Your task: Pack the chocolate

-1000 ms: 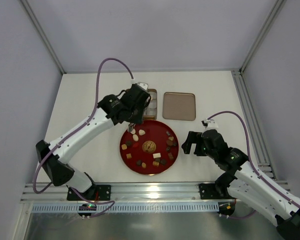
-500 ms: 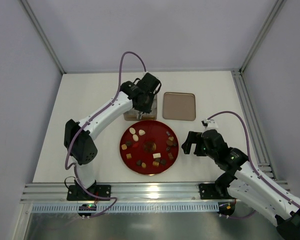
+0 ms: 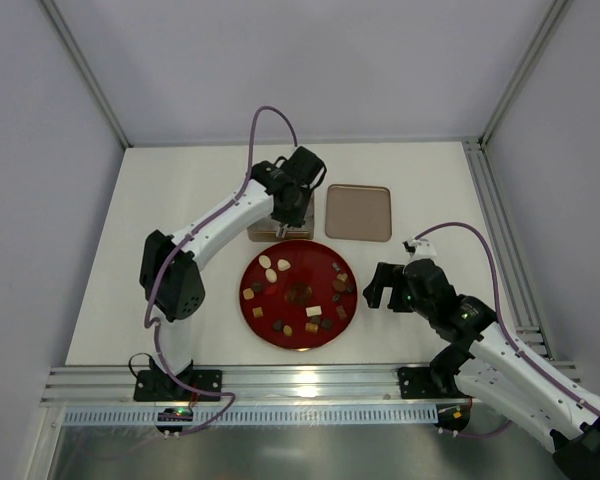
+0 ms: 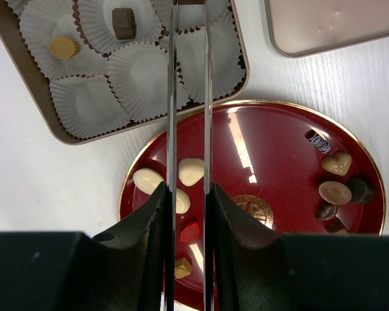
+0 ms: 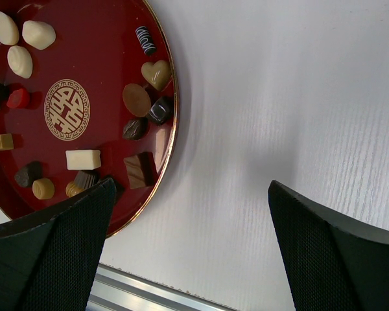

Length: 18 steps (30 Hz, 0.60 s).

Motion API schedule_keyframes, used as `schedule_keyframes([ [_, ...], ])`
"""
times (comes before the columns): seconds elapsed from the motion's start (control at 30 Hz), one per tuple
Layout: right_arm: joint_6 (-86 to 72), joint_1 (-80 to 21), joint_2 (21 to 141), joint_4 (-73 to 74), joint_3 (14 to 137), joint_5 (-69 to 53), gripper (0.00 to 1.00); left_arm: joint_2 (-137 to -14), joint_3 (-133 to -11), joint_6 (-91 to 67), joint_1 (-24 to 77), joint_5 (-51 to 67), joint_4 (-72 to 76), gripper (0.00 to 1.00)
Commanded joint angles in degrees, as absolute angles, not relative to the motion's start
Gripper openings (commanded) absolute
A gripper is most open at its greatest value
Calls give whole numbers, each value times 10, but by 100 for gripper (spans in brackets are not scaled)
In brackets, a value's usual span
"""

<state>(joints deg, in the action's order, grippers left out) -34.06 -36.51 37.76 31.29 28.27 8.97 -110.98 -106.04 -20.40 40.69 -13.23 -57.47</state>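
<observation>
Chocolates [image 3: 280,268] of dark, tan and cream colours lie scattered on a red round plate [image 3: 315,270]. Behind the plate stands an open tin box [image 4: 32,91] lined with white paper cups. One cup holds a tan round chocolate [image 4: 63,46] and another a dark square one [image 4: 123,23]. My left gripper [image 4: 189,194] is shut on long metal tweezers [image 4: 172,97] that reach out over the cups. Their tips run off the top edge, so I cannot tell if they carry anything. My right gripper [image 5: 190,188] stands open over bare table, right of the plate [image 5: 104,39].
The box's tan lid [image 3: 358,212] lies flat to the right of the box. An aluminium rail [image 3: 310,385] runs along the near table edge, and another [image 3: 500,240] along the right side. Walls close in the back and sides.
My left arm swung from the plate's far-left rim back to above the box, then nearly stopped. The right arm has not moved.
</observation>
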Motion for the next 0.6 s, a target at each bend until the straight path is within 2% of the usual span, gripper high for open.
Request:
schedule_keyframes([
  [0.0,-345,-363,376,297,283,90,100,-1113,-1063,-192,402,-125,-558,21],
  [0.2,-347,-363,377,297,284,91,100,-1125,-1063,-188,397,-128,-558,22],
  [0.57,-345,-363,375,296,283,90,100,-1136,-1078,-183,394,-130,-563,34],
])
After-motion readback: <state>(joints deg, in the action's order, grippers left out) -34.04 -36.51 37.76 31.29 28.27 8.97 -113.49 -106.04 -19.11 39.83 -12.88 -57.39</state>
